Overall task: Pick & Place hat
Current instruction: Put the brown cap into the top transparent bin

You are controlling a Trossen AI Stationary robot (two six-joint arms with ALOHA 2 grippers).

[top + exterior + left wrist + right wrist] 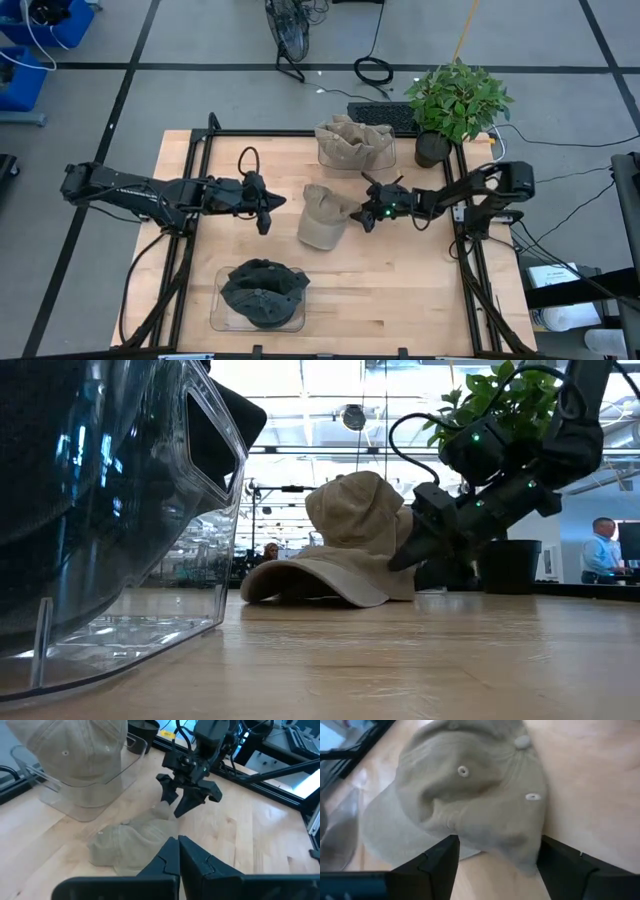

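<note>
The tan hat (323,216) lies on the wooden bench (400,280) near its centre, crown toward the right arm and brim spread flat on the wood toward the near edge. The right hand (366,215) is positioned at the crown side of the hat, with its two fingers (438,861) spread wide, one on either side of the crown's edge; in the right wrist view the fabric fills the gap between them, and the button and two eyelets of the crown are visible. Whether the fingers actually touch the fabric cannot be determined from these views, though in the low view the fingertips appear to sit just against the crown. The hat rests on the bench and is not lifted. The left hand (265,213) is held above the bench just beside the hat on its other side, fingers pressed together and gripping nothing; its wrist view shows the closed fingertips (172,856) pointed over the hat toward the right hand. A clear plastic bin (357,158) at the far side of the bench contains further tan hats (352,136). A second clear bin (228,310) at the near edge contains dark hats (263,290). A potted plant (455,100) stands at the far right corner of the bench. In the low view a person (603,546) is visible in the room beyond the bench.
</note>
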